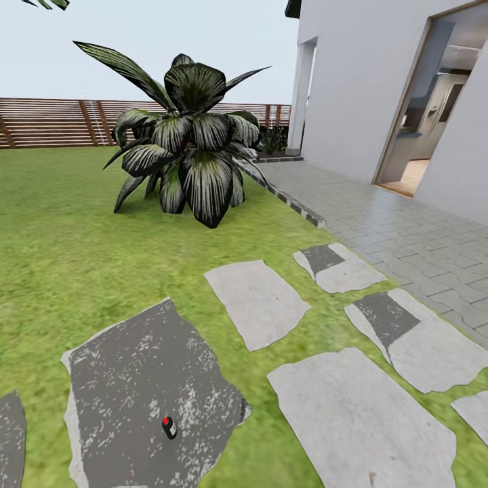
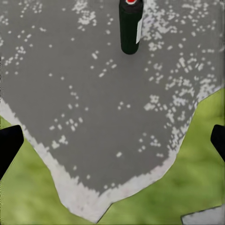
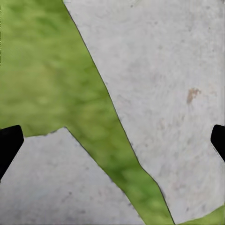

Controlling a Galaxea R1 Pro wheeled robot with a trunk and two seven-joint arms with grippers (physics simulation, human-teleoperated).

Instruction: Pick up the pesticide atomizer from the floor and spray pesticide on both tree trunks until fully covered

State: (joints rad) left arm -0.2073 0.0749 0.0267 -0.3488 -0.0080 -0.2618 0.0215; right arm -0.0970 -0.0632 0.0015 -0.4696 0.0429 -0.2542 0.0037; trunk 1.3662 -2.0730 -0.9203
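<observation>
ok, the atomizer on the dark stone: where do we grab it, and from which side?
Probably mid-body. The pesticide atomizer stands upright on the dark stepping stone, a narrow cylinder with a red cap on top. Bring the left gripper, jaws open, in level from its own side, closing across the bottle below the cap.

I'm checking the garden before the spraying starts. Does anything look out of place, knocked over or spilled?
Nothing looks knocked over or spilled. The pesticide atomizer stands upright, but on a dark stepping stone rather than on grass. It has a red top. The white specks on that stone look like its texture, though I cannot rule out spray.
</observation>
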